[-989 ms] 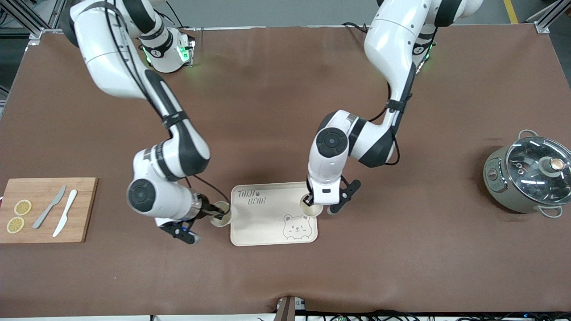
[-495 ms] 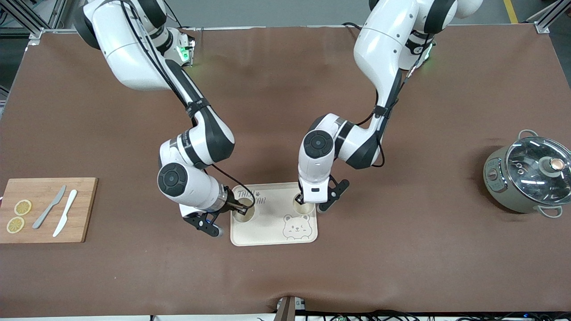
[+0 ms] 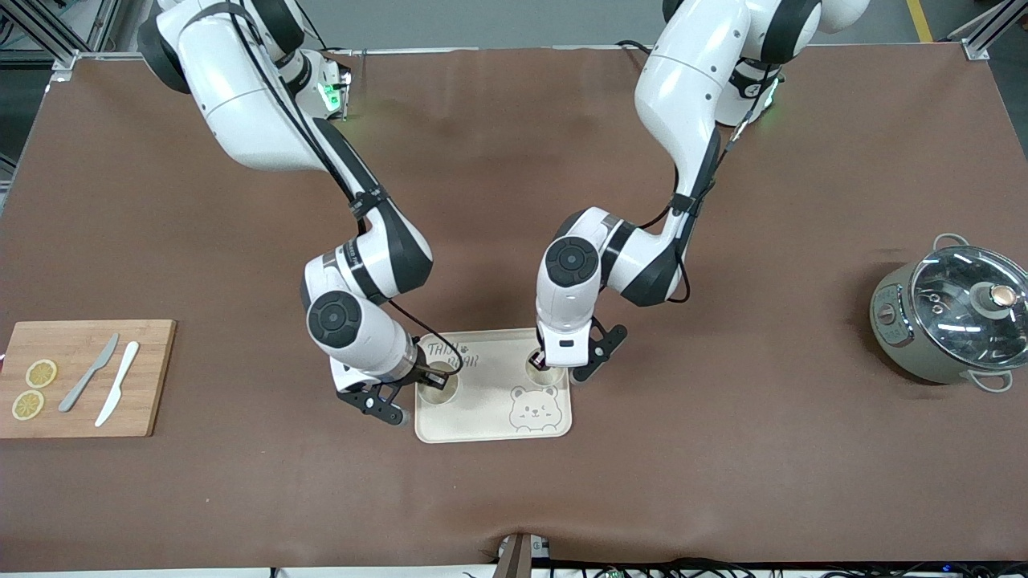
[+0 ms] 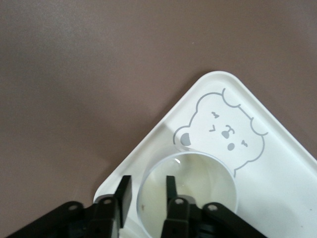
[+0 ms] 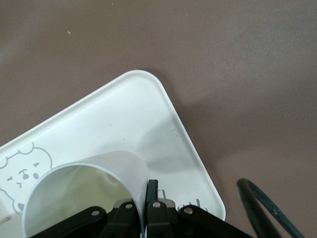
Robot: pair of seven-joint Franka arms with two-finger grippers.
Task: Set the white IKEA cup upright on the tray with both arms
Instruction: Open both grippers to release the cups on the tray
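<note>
The cream tray [image 3: 490,417] with its bear drawing lies at the table's middle, near the front camera. One white cup stands mouth-up on it, and another is held just over it. One cup [image 3: 546,372] [image 4: 198,186] sits at the tray's corner toward the left arm. My left gripper [image 3: 540,360] [image 4: 147,183] is open astride its wall, with a gap at each finger. The other cup [image 3: 443,388] [image 5: 94,178] is just over the corner by the lettering. My right gripper [image 3: 432,376] [image 5: 146,191] is shut on its wall, one finger inside and one outside. The tray's rim [image 4: 210,78] [image 5: 141,74] shows in both wrist views.
A wooden cutting board [image 3: 148,377] with two knives and lemon slices lies toward the right arm's end. A grey pot [image 3: 891,317] with a glass lid stands toward the left arm's end. Brown tabletop surrounds the tray.
My right arm has carried its cup from beside the tray to just over the tray's corner. My left gripper shifted slightly over the tray and its fingers have parted from the cup wall.
</note>
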